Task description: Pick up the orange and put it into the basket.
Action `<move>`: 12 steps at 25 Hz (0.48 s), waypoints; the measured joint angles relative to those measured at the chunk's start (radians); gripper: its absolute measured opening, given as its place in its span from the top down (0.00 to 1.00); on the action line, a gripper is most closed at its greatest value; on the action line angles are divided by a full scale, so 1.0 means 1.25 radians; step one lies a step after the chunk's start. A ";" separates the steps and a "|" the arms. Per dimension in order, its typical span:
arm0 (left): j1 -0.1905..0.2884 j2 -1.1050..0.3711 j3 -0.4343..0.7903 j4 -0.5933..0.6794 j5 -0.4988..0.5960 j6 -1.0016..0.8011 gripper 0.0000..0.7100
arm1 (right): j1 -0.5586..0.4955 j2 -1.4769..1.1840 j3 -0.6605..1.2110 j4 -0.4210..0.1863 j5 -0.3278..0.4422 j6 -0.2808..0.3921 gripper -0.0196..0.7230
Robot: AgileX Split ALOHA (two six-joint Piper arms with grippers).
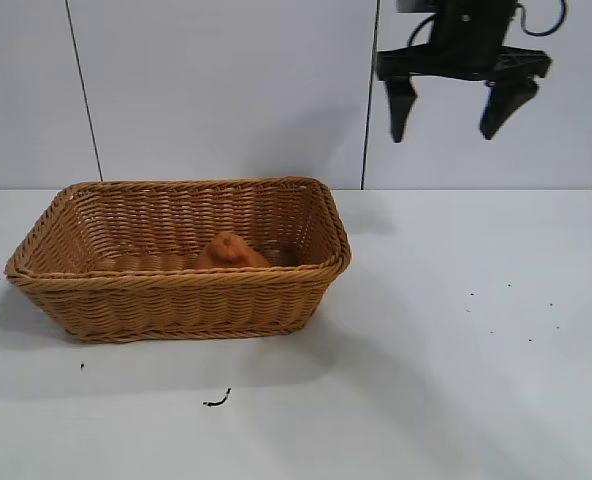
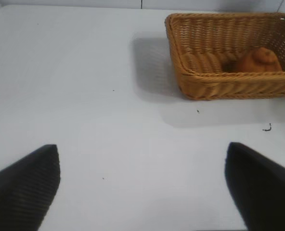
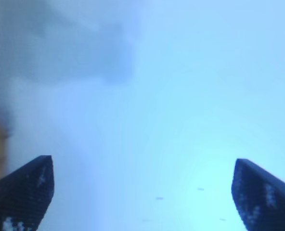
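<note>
Though the orange (image 1: 230, 252) sits half-hidden in the basket (image 1: 176, 285), I judge it light, firm and matte, best pinched across its lumpy, dull-orange middle below the knob. At two o'clock my right gripper (image 1: 460, 110) hangs spread and empty; the left gripper (image 2: 142, 185) is likewise spread over the bare table (image 2: 75, 96).

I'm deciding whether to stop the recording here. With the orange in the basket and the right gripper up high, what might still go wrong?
Little, it seems. The orange rests inside the basket, near the front wall, so a knock to the basket might roll it about, though the walls rise above it. The right gripper hangs open, high and to the basket's right; a low retreat path might clip the rim. The left gripper is open over bare table, away from the basket.
</note>
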 joint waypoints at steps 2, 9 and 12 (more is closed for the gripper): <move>0.000 0.000 0.000 0.000 0.000 0.000 0.06 | -0.018 0.001 0.000 0.010 0.001 -0.008 0.04; 0.000 0.000 0.000 0.000 0.000 0.000 0.06 | -0.026 -0.105 0.150 0.017 -0.002 -0.025 0.04; 0.000 0.000 0.000 0.000 0.000 0.000 0.06 | -0.026 -0.216 0.295 0.051 -0.001 -0.059 0.04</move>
